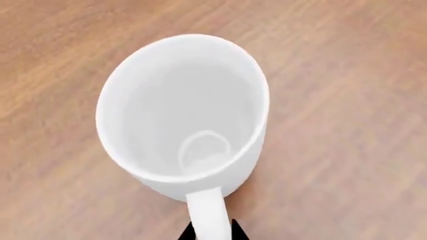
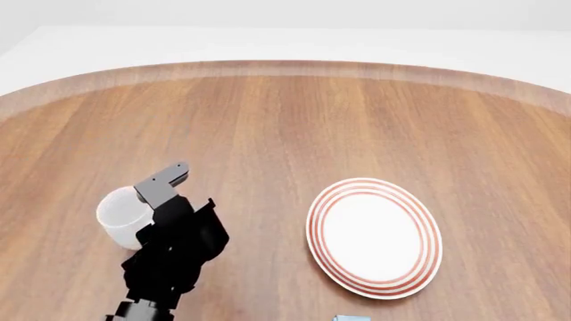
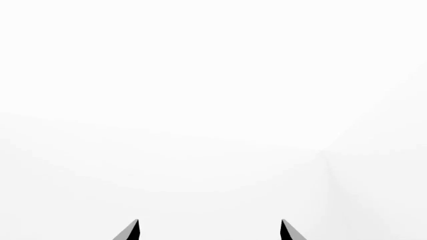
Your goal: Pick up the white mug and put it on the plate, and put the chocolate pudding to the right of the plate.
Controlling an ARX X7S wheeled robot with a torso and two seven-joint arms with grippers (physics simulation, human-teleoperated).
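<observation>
The white mug [image 2: 120, 217] is sitting upright at the lower left of the head view on the wooden table [image 2: 295, 120], well apart from the plate [image 2: 375, 237], which is lying empty at the lower right. So the mug is not yet standing on the plate, and the first half of the task is still open.

The left gripper [image 1: 212, 231] is closing around the mug's handle [image 1: 205, 212]: at the bottom edge of the left wrist view, two dark fingertips are pressing against either side of the white loop, so the hold appears to be made. Whether the mug is already lifting off the wood, I cannot tell.

A small sliver of a light blue box [image 2: 352, 318] is showing at the bottom edge of the head view, just below the plate; this is probably the chocolate pudding, not yet placed to the plate's right.

The right gripper [image 3: 210, 231] is pointing at blank white, its two tips standing wide apart and holding nothing.

Judging from this, both placements are remaining.
</observation>
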